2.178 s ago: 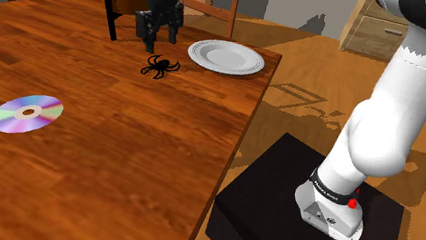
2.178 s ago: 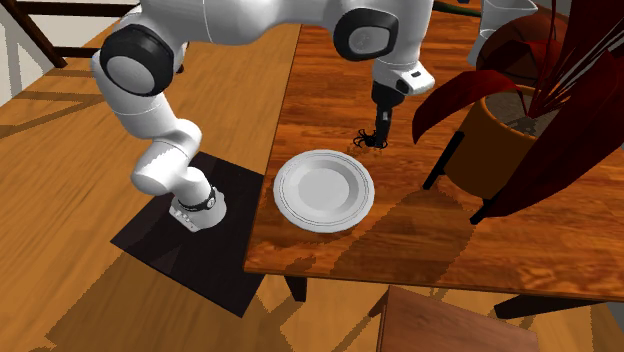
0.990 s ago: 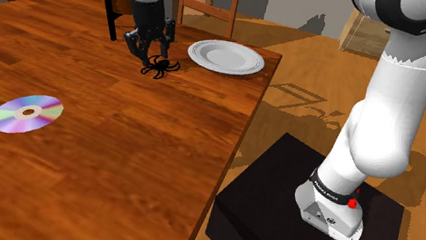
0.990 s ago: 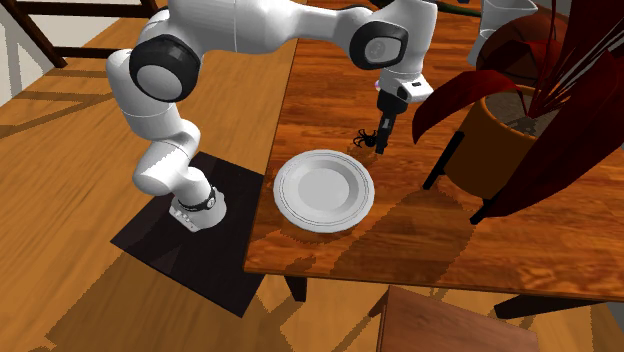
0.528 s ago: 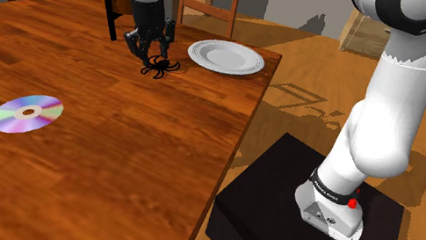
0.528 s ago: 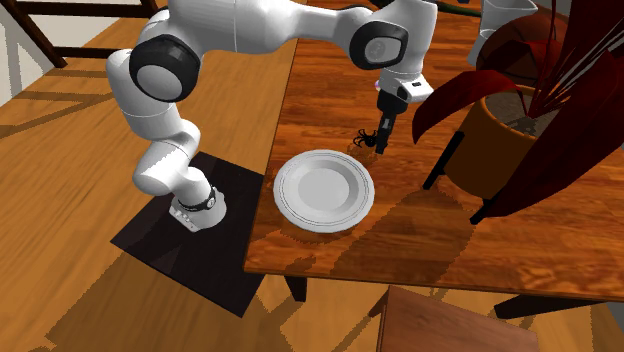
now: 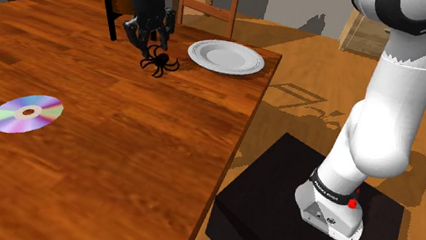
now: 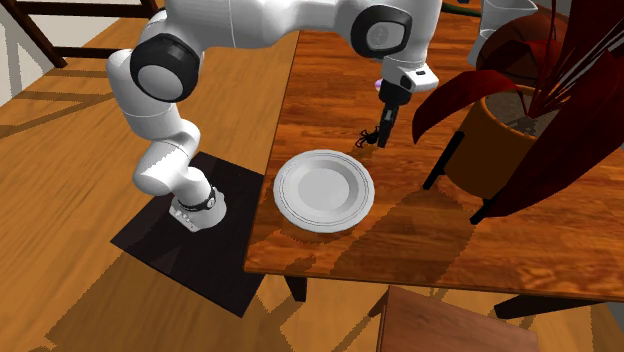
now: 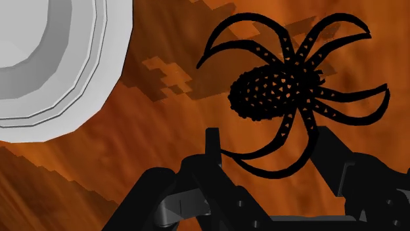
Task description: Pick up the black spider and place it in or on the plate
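Two black fingers [image 9: 211,156] of the gripper [image 7: 150,40] are clasping the black spider [image 7: 160,62] by its near legs. We are seeing its body hanging just past the fingertips, casting a shadow on the wooden table [image 7: 107,159]. In the shoulder view the spider is sitting at 5 o'clock of the gripper, with the white plate [image 7: 225,57] lying near, at the spider's 3 o'clock.

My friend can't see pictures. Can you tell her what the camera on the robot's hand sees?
A black spider with curly legs is clasped by its legs between the two black fingers of the gripper, over a brown wooden table. A round white plate lies on the table beside it.
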`<state>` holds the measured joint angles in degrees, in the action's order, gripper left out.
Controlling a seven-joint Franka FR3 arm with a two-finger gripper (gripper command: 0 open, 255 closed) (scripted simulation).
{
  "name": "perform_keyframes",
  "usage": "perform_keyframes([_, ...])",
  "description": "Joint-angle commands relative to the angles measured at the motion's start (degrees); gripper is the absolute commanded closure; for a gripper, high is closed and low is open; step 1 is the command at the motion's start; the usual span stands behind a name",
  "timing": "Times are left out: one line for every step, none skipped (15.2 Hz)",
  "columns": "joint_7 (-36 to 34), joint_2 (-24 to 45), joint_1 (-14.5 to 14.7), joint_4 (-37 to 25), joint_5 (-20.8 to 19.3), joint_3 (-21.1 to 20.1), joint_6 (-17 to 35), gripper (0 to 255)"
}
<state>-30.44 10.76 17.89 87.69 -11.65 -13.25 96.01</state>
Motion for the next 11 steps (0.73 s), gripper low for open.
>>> perform_keyframes([0.2,0.2,0.1,-1.9,0.0,0.0,-1.7,255])
perform_keyframes([0.3,0.3,0.1,-2.8,0.0,0.0,-2.5,255])
perform_keyframes([0.4,0.5,0.2,-3.8,-0.1,-0.1,-3.3,255])
perform_keyframes([0.5,0.6,0.3,-4.8,-0.1,-0.1,-4.1,255])
perform_keyframes([0.6,0.8,0.3,-5.8,-0.1,-0.1,-5.0,255])
perform_keyframes([0.7,1.0,0.4,-6.8,-0.2,-0.1,-5.8,255])
perform_keyframes([0.8,1.2,0.4,-7.8,-0.2,-0.1,-6.7,255])
perform_keyframes([0.9,1.4,0.5,-8.9,-0.3,-0.1,-7.5,255])
perform_keyframes([1.0,1.6,0.6,-10.0,-0.3,-0.2,-8.4,255])
perform_keyframes([1.1,1.9,0.7,-11.2,-0.4,-0.2,-9.3,255])
perform_keyframes([1.2,2.2,0.8,-12.4,-0.5,-0.2,-10.2,255])
